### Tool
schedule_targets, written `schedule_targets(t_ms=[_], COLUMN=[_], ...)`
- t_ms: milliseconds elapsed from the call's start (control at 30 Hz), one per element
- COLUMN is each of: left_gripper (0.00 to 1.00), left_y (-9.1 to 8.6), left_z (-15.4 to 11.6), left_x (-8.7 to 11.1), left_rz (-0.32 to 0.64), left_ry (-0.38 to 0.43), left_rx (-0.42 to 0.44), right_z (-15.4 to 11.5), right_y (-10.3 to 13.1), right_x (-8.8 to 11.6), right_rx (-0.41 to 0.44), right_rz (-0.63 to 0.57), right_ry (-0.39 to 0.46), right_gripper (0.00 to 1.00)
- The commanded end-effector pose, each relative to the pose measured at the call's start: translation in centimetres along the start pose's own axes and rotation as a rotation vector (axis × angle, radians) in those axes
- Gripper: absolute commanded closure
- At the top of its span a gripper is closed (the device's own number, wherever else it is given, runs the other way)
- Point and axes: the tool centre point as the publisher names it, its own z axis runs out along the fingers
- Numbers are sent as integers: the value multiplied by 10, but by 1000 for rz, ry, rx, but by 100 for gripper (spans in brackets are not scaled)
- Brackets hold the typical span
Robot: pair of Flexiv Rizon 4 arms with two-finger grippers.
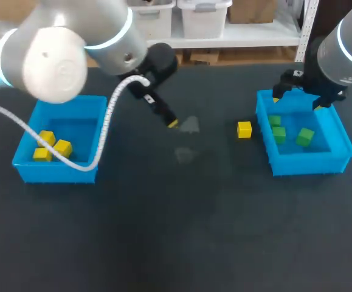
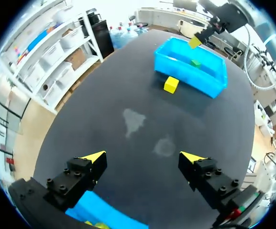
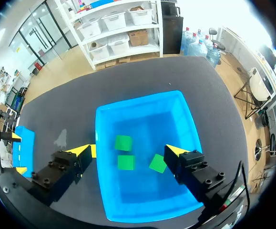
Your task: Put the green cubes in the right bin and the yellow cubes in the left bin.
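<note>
Editor: Cubes first. How many, and where?

Photographer: Seven. Three yellow cubes (image 1: 47,138) lie in the left bin (image 1: 72,103) and three green cubes (image 1: 279,134) in the right bin (image 1: 337,131). One loose yellow cube (image 1: 244,129) sits on the dark bench (image 1: 176,231), just left of the right bin's outer wall.

Editor: Which way does the stray one point?

Photographer: It is a cube, so it has no long axis. It rests flat on one face, its sides roughly in line with the bin wall. The right bin itself runs longer from near to far.

Editor: And the claws?

Photographer: Both are released and hold nothing. The left claw (image 1: 172,123) hangs over bare bench near the middle, beside two pale smudges (image 1: 189,125) and well apart from the stray cube. The right claw (image 1: 296,102) hangs above the far end of the right bin.

Editor: Do the wrist cameras add anything?

Photographer: The left wrist view looks between spread fingers (image 2: 92,157) to the stray cube (image 2: 171,84) against the bin's outside (image 2: 185,78). Only one green cube (image 2: 195,62) shows there, and a corner of the left bin (image 2: 104,214) lies under the claw. The right wrist view looks straight down into the right bin (image 3: 145,102) and shows all three green cubes (image 3: 123,142) apart on its floor. The stray cube can only partly be made out there.
</note>
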Motion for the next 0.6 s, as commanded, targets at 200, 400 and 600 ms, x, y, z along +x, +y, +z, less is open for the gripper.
schedule_targets(t_ms=[200, 400, 600], left_gripper=[0, 0, 0], left_y=[-6, -15, -22], left_z=[43, 63, 83], left_x=[-49, -71, -92], left_rz=[84, 160, 250], left_ry=[101, 137, 164], left_rx=[9, 25, 33], right_z=[-1, -1, -1], right_y=[-1, -1, -1], right_x=[2, 2, 2], right_rx=[1, 1, 1], right_rz=[1, 1, 1], right_ry=[-7, -7, -7], right_gripper=[0, 0, 0])
